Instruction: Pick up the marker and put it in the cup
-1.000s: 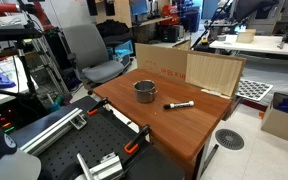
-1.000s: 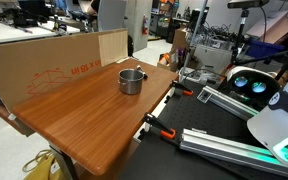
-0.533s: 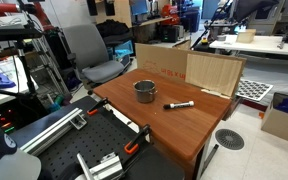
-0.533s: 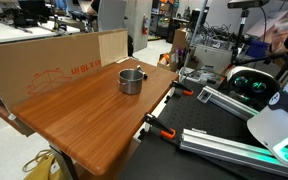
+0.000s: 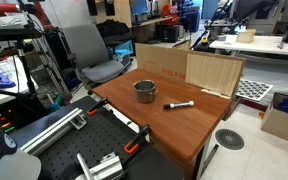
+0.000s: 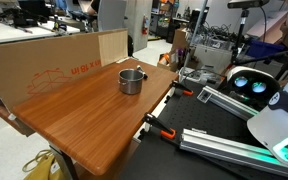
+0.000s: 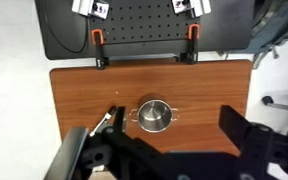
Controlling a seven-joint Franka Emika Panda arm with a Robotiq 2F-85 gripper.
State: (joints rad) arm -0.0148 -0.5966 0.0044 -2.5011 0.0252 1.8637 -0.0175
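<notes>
Currently your gripper (image 7: 174, 142) hangs high above the brown wooden table (image 7: 79, 100), and the wrist view looks straight down on it. Its dark fingers (image 7: 246, 135) stand spread wide apart at the bottom of that view, with nothing between them, so the jaws are released and empty.

The small squat round grey metal cup (image 7: 155, 116) sits upright near the middle of the table, directly under the camera, with its shiny rim facing up. The slim white marker (image 7: 111, 116) lies flat on the wood just to the left of the cup in the wrist view. It is close to the cup but apart from it, and one finger covers part of it.

In an exterior view the cup (image 5: 144, 91) stands on the table (image 5: 184, 130) towards its far side, and the marker (image 5: 179, 104) lies to the right of it and slightly nearer. In the exterior view from the opposite side you can see the cup (image 6: 131, 80) and part of the marker behind it.

Two upright brown cardboard panels (image 5: 189, 68) stand along the far edge of the table, just beyond the cup. A grey office chair (image 5: 89, 50) is at the far left, off the table. At the top of the wrist view, a black perforated board (image 7: 144, 25) meets the table edge, with two orange-handled clamps (image 7: 99, 42) on that seam.
</notes>
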